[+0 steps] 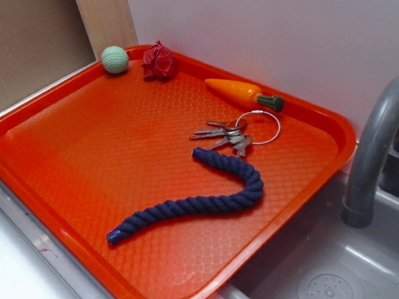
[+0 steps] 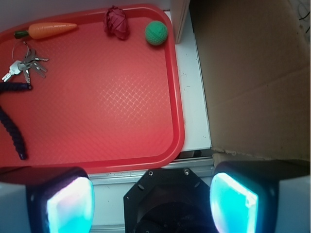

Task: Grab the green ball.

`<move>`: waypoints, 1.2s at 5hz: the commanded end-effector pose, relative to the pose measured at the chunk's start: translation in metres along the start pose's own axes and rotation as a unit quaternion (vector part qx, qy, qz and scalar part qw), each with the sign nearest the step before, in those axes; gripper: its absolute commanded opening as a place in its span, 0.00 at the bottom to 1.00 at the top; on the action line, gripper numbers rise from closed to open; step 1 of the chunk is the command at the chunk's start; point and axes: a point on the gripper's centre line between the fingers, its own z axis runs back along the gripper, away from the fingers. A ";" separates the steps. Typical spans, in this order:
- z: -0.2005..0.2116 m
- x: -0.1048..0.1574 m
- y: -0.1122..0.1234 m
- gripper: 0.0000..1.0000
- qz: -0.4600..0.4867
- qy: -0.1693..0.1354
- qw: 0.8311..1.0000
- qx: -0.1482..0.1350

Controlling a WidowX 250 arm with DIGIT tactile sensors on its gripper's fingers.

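In the exterior view, an orange plastic tray with a diamond-embossed floor (image 1: 82, 155) serves as the surface and sits partly over a grey sink basin (image 1: 355, 270), beside a curved grey faucet (image 1: 381, 142). The small pale mint-green ball with a dimpled matte skin (image 1: 115, 59) rests in the tray's far left corner, against the raised rim, which probably keeps it from rolling. Just beside it along the far edge lies a dark red knotted lump of cloth-like material (image 1: 159, 61), near the ball but not visibly touching. Farther along that edge is an orange toy carrot with a green stem (image 1: 243, 93). Near the middle, toward the right edge, a bunch of metal keys on a wire ring (image 1: 233, 133) touches the upper end of a dark blue twisted rope (image 1: 196, 200), which curves toward the near edge. No arm appears in this view.

In the wrist view, the gripper (image 2: 153, 199) hangs outside the tray's near rim, well apart from the ball (image 2: 156, 33), which sits in the far right corner here. The two fingers (image 2: 233, 201), with glowing teal pads, stand wide apart and hold nothing. The approach looks unobstructed, though the red lump (image 2: 116, 22) nearby could be nudged.
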 end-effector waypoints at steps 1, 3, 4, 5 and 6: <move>-0.003 0.007 -0.016 1.00 0.227 -0.135 0.962 0.066; -0.035 0.039 -0.033 1.00 0.471 -0.107 0.874 0.052; -0.064 0.076 -0.014 1.00 0.586 -0.089 0.805 0.012; -0.082 0.092 0.003 1.00 0.675 -0.101 0.731 -0.018; -0.102 0.118 0.009 1.00 0.690 -0.144 0.709 -0.012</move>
